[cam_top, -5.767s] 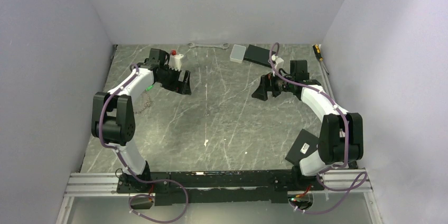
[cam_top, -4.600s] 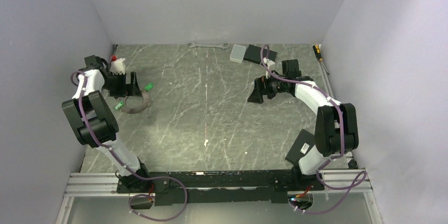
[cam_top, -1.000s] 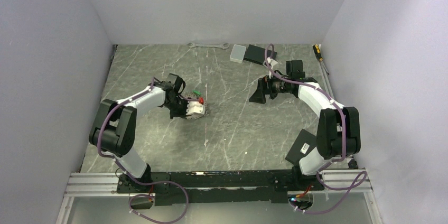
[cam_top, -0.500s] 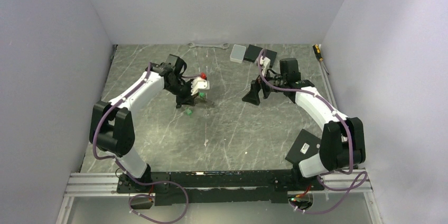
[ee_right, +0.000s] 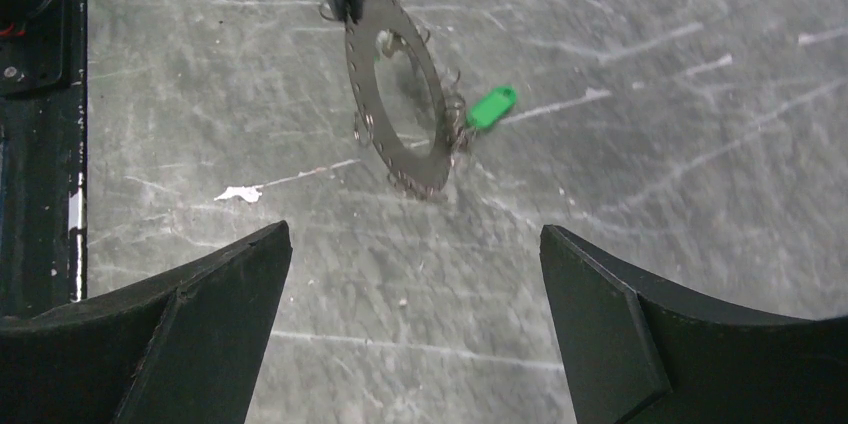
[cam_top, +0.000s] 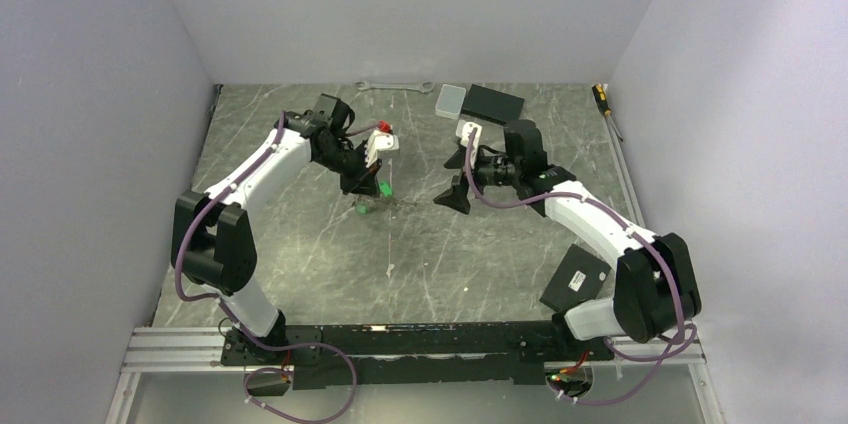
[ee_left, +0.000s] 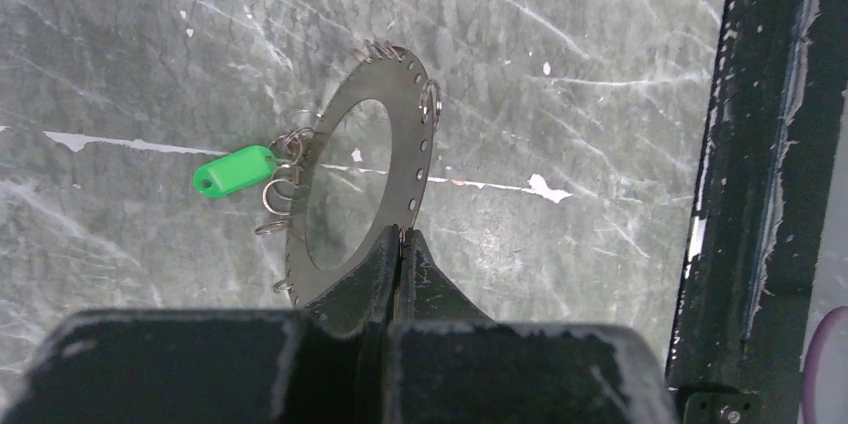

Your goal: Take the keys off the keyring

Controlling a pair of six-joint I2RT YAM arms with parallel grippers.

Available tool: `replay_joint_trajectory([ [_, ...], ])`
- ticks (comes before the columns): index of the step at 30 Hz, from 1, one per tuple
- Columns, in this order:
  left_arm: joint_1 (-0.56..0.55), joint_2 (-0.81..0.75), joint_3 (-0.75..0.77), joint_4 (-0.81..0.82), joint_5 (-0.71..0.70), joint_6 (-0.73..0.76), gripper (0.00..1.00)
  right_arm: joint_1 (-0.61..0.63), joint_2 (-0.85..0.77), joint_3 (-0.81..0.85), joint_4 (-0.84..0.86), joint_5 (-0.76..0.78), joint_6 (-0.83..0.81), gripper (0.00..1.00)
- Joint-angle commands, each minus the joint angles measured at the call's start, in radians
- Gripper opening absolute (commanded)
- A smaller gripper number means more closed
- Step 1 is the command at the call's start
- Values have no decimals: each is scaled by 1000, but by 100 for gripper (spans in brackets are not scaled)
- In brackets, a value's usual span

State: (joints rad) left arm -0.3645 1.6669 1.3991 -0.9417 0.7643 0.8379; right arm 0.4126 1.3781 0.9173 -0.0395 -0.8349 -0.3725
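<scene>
Left fingers (ee_left: pixel 365 274) are pinched shut on the rim of the flat grey metal keyring (ee_left: pixel 408 159), a hole-pierced disc with an open middle. They hold it on edge over the grey marbled counter (cam_top: pixel 300 244), near the counter's middle; whether its lower rim touches the surface I cannot tell. One small bright green plastic key tag hangs from little wire loops (ee_left: pixel 272 196) at the ring's 9 o'clock in the left wrist view, while the right fingers (ee_right: pixel 215 294) are spread wide, at 3 o'clock from the ring in the top view, facing it and apart from it.
</scene>
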Motion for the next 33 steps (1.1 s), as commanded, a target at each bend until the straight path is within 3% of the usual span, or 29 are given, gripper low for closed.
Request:
replay_joint_trajectory([
  [1,-7,5,57,4,109,-84,0,65,13,8,121,-2,-65,100],
  [4,-8,7,66,7,135,-116,0,113,38,32,98,20,-95,95],
  [12,-22,21,78,25,172,-187,0,205,94,118,44,115,-126,68],
  [20,-30,48,88,74,157,-292,0,217,93,113,69,82,26,63],
  [26,-31,68,101,119,139,-380,0,236,98,73,113,156,97,56],
  [33,-40,98,129,152,133,-476,0,260,99,60,129,198,211,68],
])
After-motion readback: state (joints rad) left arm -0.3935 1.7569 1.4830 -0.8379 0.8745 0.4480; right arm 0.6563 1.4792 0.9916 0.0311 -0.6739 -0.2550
